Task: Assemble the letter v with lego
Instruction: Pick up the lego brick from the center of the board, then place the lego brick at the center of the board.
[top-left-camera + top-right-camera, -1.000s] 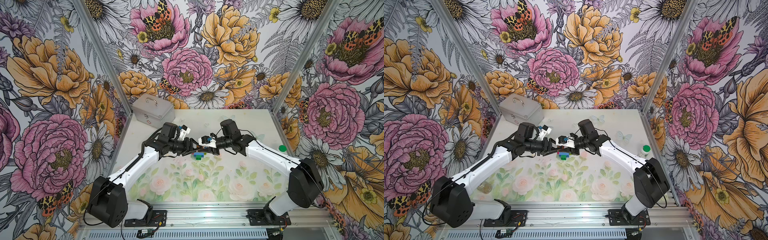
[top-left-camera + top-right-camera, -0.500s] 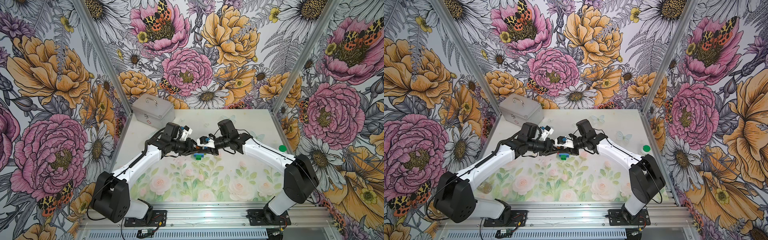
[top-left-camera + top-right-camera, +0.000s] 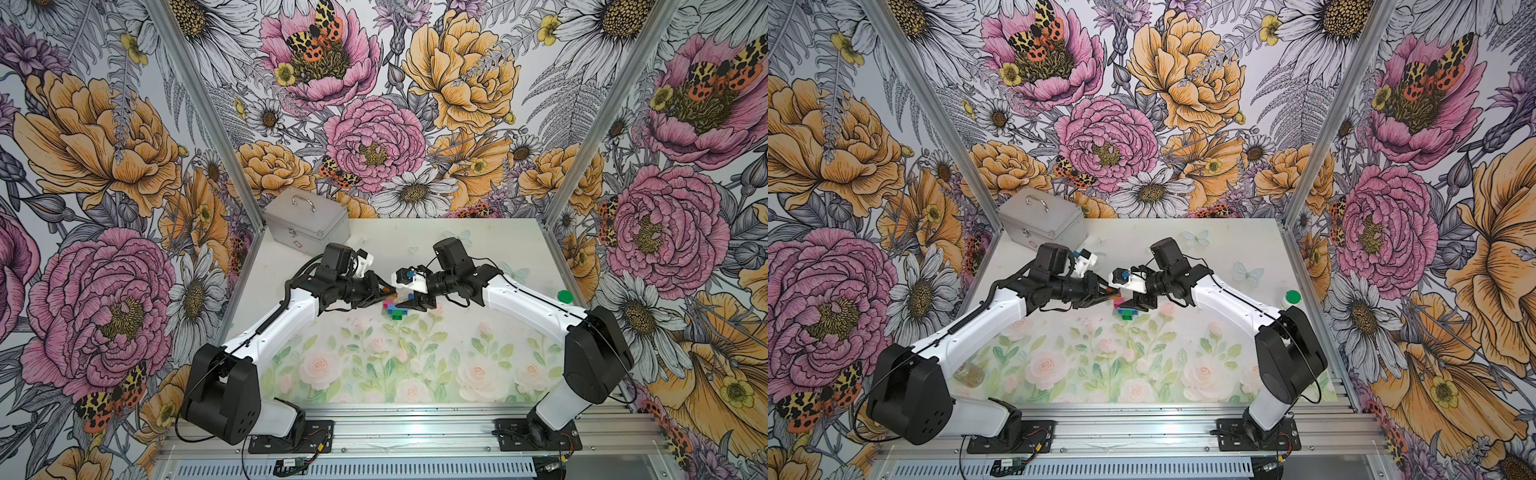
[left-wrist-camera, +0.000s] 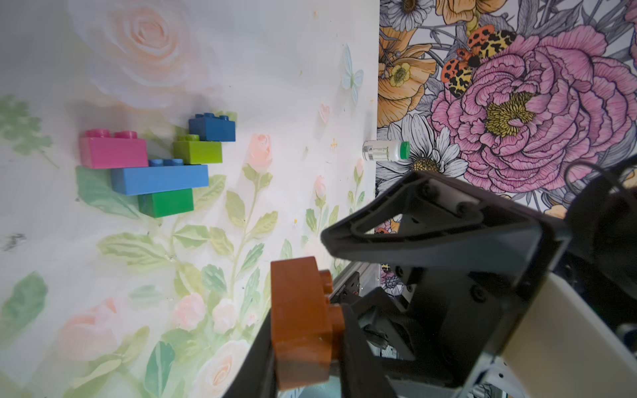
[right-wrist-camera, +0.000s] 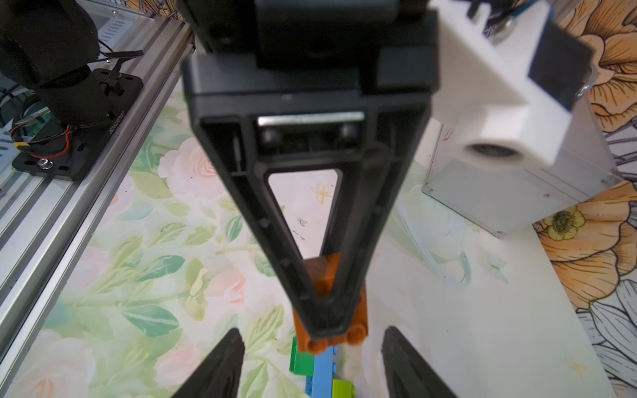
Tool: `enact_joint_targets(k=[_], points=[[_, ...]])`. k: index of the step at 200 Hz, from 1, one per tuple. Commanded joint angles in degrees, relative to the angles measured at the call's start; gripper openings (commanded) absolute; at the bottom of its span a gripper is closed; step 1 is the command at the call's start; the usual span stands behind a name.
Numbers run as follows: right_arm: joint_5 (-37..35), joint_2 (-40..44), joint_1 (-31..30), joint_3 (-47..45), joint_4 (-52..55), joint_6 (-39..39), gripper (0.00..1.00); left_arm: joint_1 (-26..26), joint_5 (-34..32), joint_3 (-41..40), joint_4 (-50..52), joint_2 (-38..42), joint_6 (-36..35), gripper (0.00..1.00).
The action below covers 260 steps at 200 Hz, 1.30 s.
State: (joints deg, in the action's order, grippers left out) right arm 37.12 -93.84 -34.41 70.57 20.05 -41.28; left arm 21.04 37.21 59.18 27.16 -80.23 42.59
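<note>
Left end effector (image 3: 384, 291): clenched on the orange brick (image 4: 300, 320), one finger on each side and the studs pointing up.
Orange brick: held at the tips of the left end effector. In the left wrist view it sat apart from the joined bricks. In the right wrist view it overlapped them, so I could not tell its height above them.
Right end effector (image 3: 411, 305): released, with its fingers (image 5: 224, 365) spread wide and nothing between them. It was just right of the joined bricks and faced the left end effector tip to tip.
Letter v (image 3: 395, 308): unfinished and lying flat on the table (image 3: 457, 353), near the middle and a little toward the far side, under the two end effectors.
Tip: a dark green brick (image 4: 165, 203) on the near side of the shape.
Bar: a light-blue brick (image 4: 160, 179), joined to the far side of the green one.
Left arm of the v: a pink brick (image 4: 113, 151) on the bar, with its studs bare.
Right arm of the v: a lime brick (image 4: 198, 151) on the bar, with a dark blue brick (image 4: 212, 127) on top of it.
Metal case (image 3: 307, 224): grey with a handle, lid closed, in the far left corner of the table.
Bottle (image 3: 1291, 299): white with a green cap, at the right edge of the table, well apart from the bricks.
</note>
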Motion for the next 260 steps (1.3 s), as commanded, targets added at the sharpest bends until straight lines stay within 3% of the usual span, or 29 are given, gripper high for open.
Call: enact_joint_targets(k=[1, 29, 55, 90, 152, 201, 222, 249, 260], points=[[-9.1, 3.7, 0.4, -3.6, -0.1, 3.6, 0.71, -2.0, -9.3, -1.2, 0.8, 0.3, 5.5, 0.11], [-17.4, 10.2, 0.5, -9.9, -0.1, 8.9, 0.73, -0.1, -22.7, 0.5, 2.5, -3.0, 11.2, 0.08], [-25.4, 16.5, 0.3, -13.7, -0.2, 19.4, 0.85, 5.1, -39.9, 4.2, 2.8, -7.2, 19.2, 0.06], [-27.1, 28.3, 0.0, -19.9, -0.3, 25.6, 0.85, 10.3, -51.0, 12.1, 3.2, -15.8, 26.1, 0.06], [-27.2, 39.7, -0.4, -28.7, -0.3, 28.1, 0.85, 15.0, -58.4, 20.0, 6.5, -29.0, 35.1, 0.10], [-25.6, 41.5, -0.5, -30.9, -0.2, 28.5, 0.85, 15.1, -54.6, 22.6, 6.4, -34.9, 37.5, 0.18], [-25.7, 40.9, -0.6, -30.6, -0.2, 28.5, 0.85, 15.1, -54.2, 22.8, 6.5, -35.6, 37.6, 0.28], [-25.8, 40.4, -0.7, -30.5, -0.2, 28.6, 0.85, 14.8, -53.5, 21.9, 6.6, -35.5, 37.8, 0.54], [-25.8, 40.2, -0.7, -30.4, -0.1, 28.7, 0.85, 14.6, -52.7, 21.8, 6.4, -35.5, 37.5, 0.60]])
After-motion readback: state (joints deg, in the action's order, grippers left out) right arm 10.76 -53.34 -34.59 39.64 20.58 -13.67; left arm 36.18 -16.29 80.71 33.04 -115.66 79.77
